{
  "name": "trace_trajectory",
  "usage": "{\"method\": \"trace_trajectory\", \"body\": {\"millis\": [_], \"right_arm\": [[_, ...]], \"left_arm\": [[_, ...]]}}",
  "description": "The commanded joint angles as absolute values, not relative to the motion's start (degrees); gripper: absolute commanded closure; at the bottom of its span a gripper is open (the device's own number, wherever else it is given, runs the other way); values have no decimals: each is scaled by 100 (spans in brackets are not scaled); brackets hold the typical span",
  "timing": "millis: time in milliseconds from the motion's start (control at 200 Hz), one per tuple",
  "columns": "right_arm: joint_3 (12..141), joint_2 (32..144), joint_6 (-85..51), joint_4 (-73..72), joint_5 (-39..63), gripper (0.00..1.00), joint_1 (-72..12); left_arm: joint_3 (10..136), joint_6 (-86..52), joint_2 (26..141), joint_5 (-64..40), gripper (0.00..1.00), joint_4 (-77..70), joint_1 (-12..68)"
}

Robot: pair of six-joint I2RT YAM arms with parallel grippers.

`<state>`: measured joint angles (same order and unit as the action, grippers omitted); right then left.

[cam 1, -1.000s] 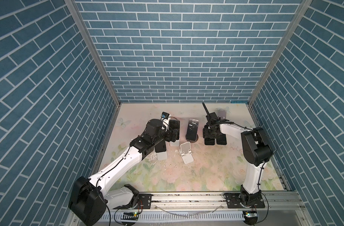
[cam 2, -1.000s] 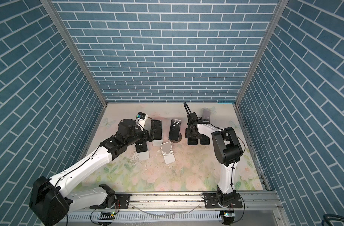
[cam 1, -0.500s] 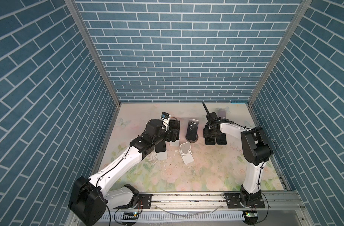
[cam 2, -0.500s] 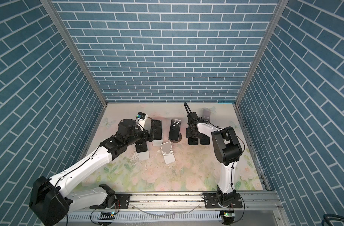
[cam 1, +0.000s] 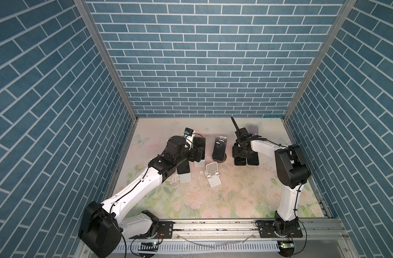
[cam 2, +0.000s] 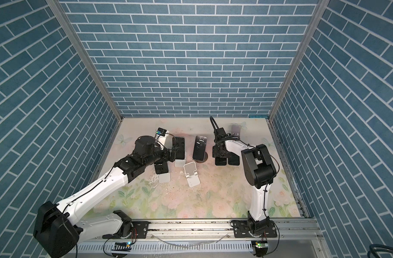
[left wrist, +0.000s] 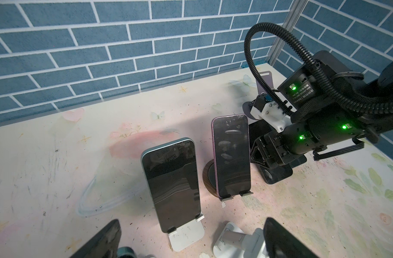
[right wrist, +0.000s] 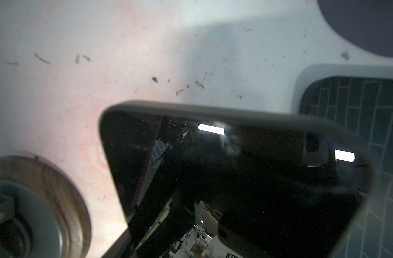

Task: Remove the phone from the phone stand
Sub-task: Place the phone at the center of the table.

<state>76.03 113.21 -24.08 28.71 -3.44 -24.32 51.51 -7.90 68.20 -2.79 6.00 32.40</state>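
The left gripper (cam 1: 199, 153) stands spread as wide as it goes and holds nothing. Straight ahead of its fingers (left wrist: 101, 241), just short of them, the teal phone (left wrist: 172, 185) leans on its white stand (left wrist: 186, 234), not yet lifted. Opposite, the right gripper (cam 1: 242, 154) sits low and partly closed over the dark phone (left wrist: 278, 174) lying flat; whether it grips it I cannot tell. By how things lie I'd judge two phones are already off and three are left. Five phones in all: the teal one, the purple phone (left wrist: 232, 154) between the grippers on the round wooden stand (left wrist: 210, 176), a third phone (cam 1: 184, 167) on a stand under the left wrist, and two flat beneath the right gripper. There are five stands too, two of them bare — the empty white stand (cam 1: 212, 174) beside the left gripper and the grey stand (cam 1: 254, 129) beyond the right one.
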Motion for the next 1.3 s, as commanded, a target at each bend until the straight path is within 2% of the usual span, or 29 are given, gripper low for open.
{"method": "trace_trajectory", "body": {"millis": [0, 305, 1295], "right_arm": [[7655, 11500, -2599, 3167, -505, 47, -2399], [7719, 11487, -2716, 3333, -646, 42, -2428], [8042, 11679, -3015, 3687, -698, 35, -2531]], "left_arm": [[5213, -757, 6860, -290, 0, 508, 3265], [5190, -758, 6863, -281, 0, 501, 3262], [5023, -624, 6772, -203, 0, 387, 3265]]}}
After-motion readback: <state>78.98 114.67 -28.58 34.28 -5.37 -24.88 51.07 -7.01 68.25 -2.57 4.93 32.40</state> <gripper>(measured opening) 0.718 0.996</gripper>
